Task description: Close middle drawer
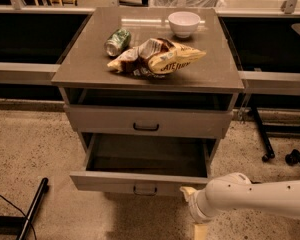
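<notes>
The middle drawer is a wide, shallow grey drawer with a small dark pull handle. It stands pulled out of the cabinet and looks empty inside. My gripper is at the end of a white arm coming in from the lower right. It sits low in front of the drawer's right end. One tan fingertip is against the drawer front near its right corner. The other points down toward the floor. The two are spread apart with nothing between them.
The top drawer above is slightly out. On the cabinet top lie a green can, a chip bag and a white bowl. A dark bar lies on the floor at left. Chair wheels are at right.
</notes>
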Available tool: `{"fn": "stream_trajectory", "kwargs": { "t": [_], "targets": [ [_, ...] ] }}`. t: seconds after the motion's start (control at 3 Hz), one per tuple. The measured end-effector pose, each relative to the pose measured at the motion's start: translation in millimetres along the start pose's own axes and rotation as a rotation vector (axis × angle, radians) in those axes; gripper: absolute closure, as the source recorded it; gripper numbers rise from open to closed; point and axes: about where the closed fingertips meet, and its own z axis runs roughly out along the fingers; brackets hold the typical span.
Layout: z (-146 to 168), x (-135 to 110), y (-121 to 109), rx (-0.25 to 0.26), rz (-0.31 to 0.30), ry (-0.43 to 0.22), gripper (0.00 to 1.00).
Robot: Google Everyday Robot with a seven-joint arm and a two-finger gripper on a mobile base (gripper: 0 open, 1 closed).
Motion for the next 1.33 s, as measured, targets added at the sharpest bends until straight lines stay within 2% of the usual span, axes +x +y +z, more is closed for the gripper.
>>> {"fn": "stream_trajectory", "kwargs": {
  "t": [0.33, 0.67, 1.0, 1.33],
  "targets": [
    [4, 2, -10, 0.006, 0.003, -0.023, 0.16],
    [15, 13, -38, 0.025, 0.032, -0.059, 0.39],
    [17, 35, -81, 0.099, 0.106, -0.068, 0.66],
    [18, 34, -97, 0.144, 0.138, -0.042, 0.51]
  ]
}}
